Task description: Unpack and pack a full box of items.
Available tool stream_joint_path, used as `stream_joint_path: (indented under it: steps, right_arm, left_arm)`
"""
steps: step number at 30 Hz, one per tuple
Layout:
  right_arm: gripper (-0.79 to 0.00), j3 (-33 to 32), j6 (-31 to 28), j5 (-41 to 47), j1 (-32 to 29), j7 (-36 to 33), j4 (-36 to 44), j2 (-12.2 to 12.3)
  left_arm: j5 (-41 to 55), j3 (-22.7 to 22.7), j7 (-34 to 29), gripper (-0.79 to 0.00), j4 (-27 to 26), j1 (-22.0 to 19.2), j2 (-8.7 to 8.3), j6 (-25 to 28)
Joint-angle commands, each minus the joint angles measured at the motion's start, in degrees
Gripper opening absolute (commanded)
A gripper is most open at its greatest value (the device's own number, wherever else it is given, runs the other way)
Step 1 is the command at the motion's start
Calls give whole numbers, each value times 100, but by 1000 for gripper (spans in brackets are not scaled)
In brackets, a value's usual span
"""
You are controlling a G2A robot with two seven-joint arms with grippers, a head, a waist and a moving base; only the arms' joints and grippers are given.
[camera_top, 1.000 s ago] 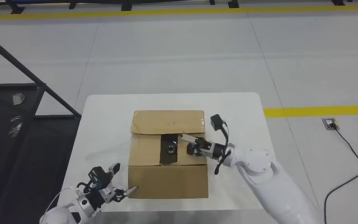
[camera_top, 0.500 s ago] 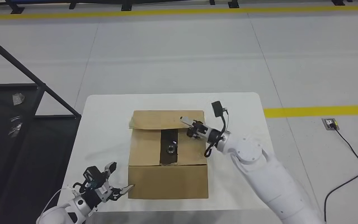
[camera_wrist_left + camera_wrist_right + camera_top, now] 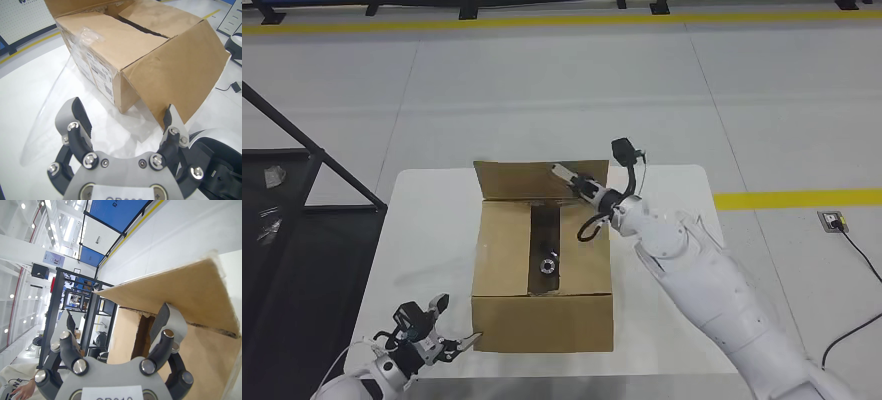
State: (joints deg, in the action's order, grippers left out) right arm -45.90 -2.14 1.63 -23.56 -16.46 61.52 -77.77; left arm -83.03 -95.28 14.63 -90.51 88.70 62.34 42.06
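Sitting mid-counter (image 3: 432,230), the cardboard box (image 3: 502,265) has its far flap (image 3: 522,180) standing up, and the right gripper (image 3: 115,310) is spread wide with one finger against it. The left gripper (image 3: 122,103) hangs wide open near the counter's front-left corner, right by the near flap (image 3: 179,66).

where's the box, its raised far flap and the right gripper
box (image 3: 504,250), top view, on a closed top flap
raised far flap (image 3: 522,180), top view, middle of its face
right gripper (image 3: 563,172), top view, midway between its fingertips
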Motion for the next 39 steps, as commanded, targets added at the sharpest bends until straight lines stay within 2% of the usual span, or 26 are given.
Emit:
stream_joint_path:
  steps: [1,4,7,11,17,25,28,34,37,39]
  right_arm:
    - [0,185,312,-326,238,442,-280,-115]
    - [0,313,433,-219,405,822,-584,-296]
    - [0,399,386,-103,571,846,-1001,-442]
    - [0,606,498,-211,741,1007,-1530,-647]
    - [0,900,900,-500,885,1629,-2162,-985]
    - [0,843,518,-301,1035,1575,-2878,-1267]
    - [0,634,-52,-11,1050,1307,-2953,-1272]
    - [0,97,-1536,466,814,-280,-2723,-1019]
    - [0,-54,-1840,424,555,-1256,-2335,-851]
    - [0,-113,-1817,253,353,-1784,-2009,-738]
  left_arm:
    - [43,6,51,0,25,23,-3,-6]
    - [70,14,102,0,71,58,-9,-32]
    - [143,18,130,0,149,52,-13,-64]
    - [226,-14,155,0,227,30,-28,-36]
    - [296,-3,84,0,293,-27,-47,6]
    - [302,69,3,0,338,-89,-63,-41]
    - [429,25,163,0,310,-39,-66,-74]
    - [814,-231,414,0,104,76,-90,-5]
    - [1157,-370,536,0,21,144,-85,-119]
    - [1401,-437,497,0,3,155,-78,-241]
